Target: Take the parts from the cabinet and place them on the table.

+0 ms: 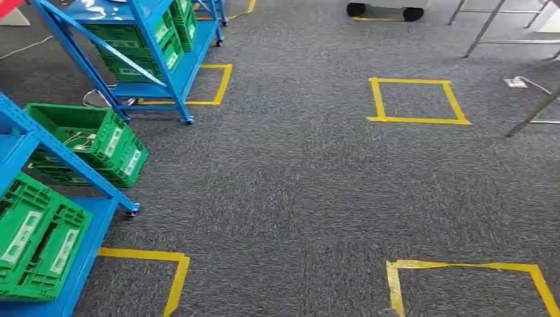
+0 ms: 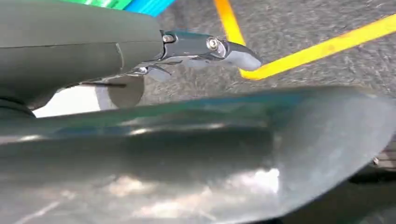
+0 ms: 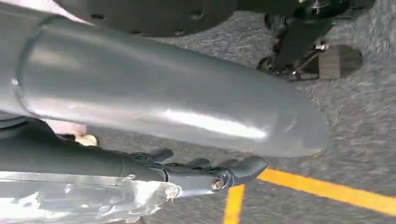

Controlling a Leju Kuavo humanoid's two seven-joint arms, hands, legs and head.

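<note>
Grey and metal-tipped, the left hand (image 2: pixel 205 49) hangs over carpet with its fingers (image 2: pixel 240 57) stretched straight and nothing between them; the right hand (image 3: pixel 219 172) hangs the same way, its dark fingers (image 3: pixel 247 167) loosely extended and empty — both arms look parked at the sides for walking rather than readied for a grasp. Beneath each hand runs yellow floor tape (image 3: pixel 327 189), part of the squares (image 1: pixel 417 100) marked on the grey carpet (image 1: pixel 290 185), probably standing spots. The parts sit out of reach in the green crates (image 1: pixel 92 142) on the blue cabinet (image 1: pixel 39 148) at the left — a pale cable-like item lies in the open one. White labels (image 1: pixel 113 140) front the crates, but their writing is too small to read. I judge that the fetching has not yet begun.
</note>
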